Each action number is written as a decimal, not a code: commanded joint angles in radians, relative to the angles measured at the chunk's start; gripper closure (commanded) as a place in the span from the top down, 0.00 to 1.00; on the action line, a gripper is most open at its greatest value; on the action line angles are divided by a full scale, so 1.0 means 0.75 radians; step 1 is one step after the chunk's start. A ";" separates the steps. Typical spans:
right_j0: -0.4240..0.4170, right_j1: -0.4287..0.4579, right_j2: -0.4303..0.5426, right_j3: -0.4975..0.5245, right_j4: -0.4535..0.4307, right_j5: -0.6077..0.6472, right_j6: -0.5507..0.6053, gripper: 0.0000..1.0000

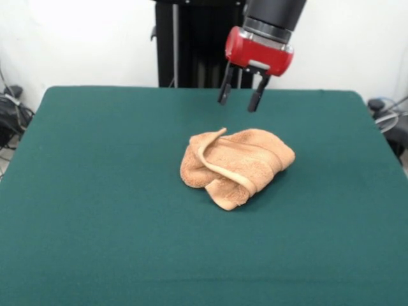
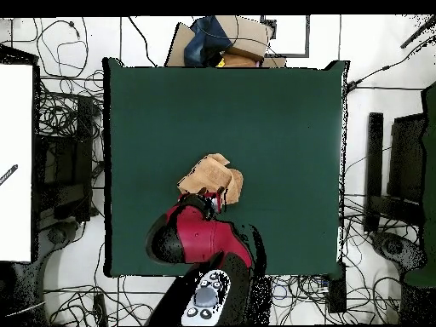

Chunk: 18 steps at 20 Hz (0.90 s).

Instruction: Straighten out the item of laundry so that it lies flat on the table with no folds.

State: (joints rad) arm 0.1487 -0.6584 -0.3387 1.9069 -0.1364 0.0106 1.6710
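Two black fingers hang from the red-collared gripper (image 1: 240, 97), spread apart with bare air between their tips; it grasps nothing and touches nothing. In the front view it hovers above the table (image 1: 95, 210), over the far half, a little behind the towel (image 1: 236, 166) and clear of it. From overhead, the red and black arm (image 2: 200, 238) reaches in from the table's (image 2: 281, 111) near edge, and its bulk covers the towel's (image 2: 209, 177) robot-side edge, so the fingers themselves cannot be made out in that view.

The towel lies crumpled near the table's middle, bunched into a rounded heap. One hemmed border band curls across the top of the heap, rising to a small peak at the far side and running down to the front, where a folded corner points toward the camera. Several layers overlap; none of it lies flat.

Green cloth around the heap is bare on every side. Off the table, the black pedestal (image 1: 191, 44) stands behind the far edge. Overhead, cables (image 2: 68, 119) tangle on the floor to either side, and cardboard and dark bundles (image 2: 226, 38) sit beyond the far edge.
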 commanded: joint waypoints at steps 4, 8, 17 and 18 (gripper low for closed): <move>-0.010 0.104 0.032 -0.012 -0.062 -0.111 0.173 1.00; -0.012 0.137 0.030 -0.010 -0.065 -0.148 0.172 1.00; -0.002 0.214 0.006 -0.021 -0.058 -0.225 0.163 1.00; -0.002 0.215 0.005 -0.022 -0.058 -0.229 0.160 1.00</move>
State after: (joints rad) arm 0.1466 -0.5633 -0.3436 1.9060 -0.1387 -0.1133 1.6710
